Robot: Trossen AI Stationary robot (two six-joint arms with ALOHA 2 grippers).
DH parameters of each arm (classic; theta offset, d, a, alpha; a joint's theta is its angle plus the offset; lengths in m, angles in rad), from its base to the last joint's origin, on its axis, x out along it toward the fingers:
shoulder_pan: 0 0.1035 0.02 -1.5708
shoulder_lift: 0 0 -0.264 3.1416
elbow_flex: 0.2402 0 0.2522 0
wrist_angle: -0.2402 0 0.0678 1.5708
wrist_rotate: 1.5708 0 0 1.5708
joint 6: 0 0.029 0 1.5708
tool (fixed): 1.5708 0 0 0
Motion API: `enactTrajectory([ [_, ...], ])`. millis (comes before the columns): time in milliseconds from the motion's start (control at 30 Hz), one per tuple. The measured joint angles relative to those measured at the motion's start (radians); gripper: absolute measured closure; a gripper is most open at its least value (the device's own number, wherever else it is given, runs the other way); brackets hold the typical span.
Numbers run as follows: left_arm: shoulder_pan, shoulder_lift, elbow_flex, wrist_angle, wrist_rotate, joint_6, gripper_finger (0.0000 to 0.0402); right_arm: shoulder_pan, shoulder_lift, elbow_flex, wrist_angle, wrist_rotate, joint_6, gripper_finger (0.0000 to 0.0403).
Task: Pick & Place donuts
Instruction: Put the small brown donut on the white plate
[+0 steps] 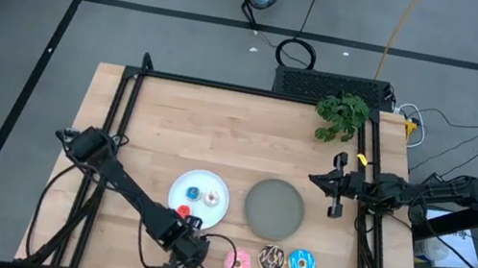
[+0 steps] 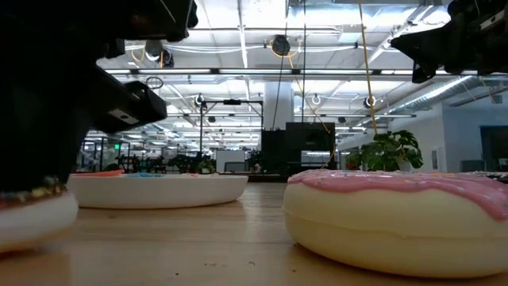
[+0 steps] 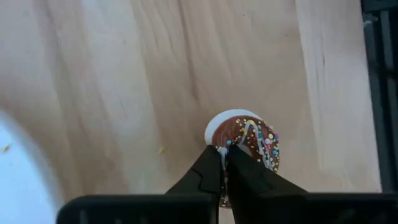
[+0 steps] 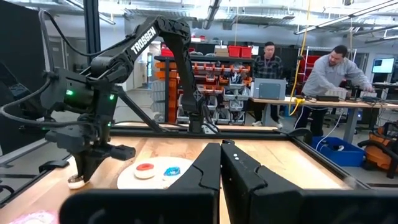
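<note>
One small brown donut [image 3: 249, 140], white beneath, sprinkled on top, lying on the wooden table [image 1: 173, 123] by its front edge, just beside the white plate [image 1: 212, 209]. Pinched at its rim by left gripper [image 3: 224, 163], fingers pressed nearly together. Right gripper [image 1: 336, 182] shut, empty, off by the table's right rail. Beyond, shelving and two people at benches.

Three donuts [image 1: 272, 259] lie in a row along the table's [image 1: 171, 132] near edge, two plates [image 1: 274, 208] side by side just behind them, a plant [image 1: 342, 117] at the far right corner.
</note>
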Motion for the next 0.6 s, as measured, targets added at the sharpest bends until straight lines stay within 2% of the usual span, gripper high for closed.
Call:
enactTrajectory([
  [133,0.005,-0.041,0.077,-0.139,-0.034,0.034,0.0391,0.000,0.000,0.000,-0.002,0.000,0.000,0.0403],
  [400,0.016,-0.097,0.373,-0.561,-0.205,0.123,0.0393,0.000,0.000,0.000,0.010,0.000,0.000,0.0403],
  [500,0.038,-0.119,0.426,-0.637,-0.237,0.166,0.0394,0.000,0.000,0.000,0.012,-0.002,0.000,0.0403],
  [600,0.068,-0.149,0.426,-0.646,-0.245,0.213,0.0386,0.000,0.000,0.000,0.012,-0.003,0.000,0.0403],
])
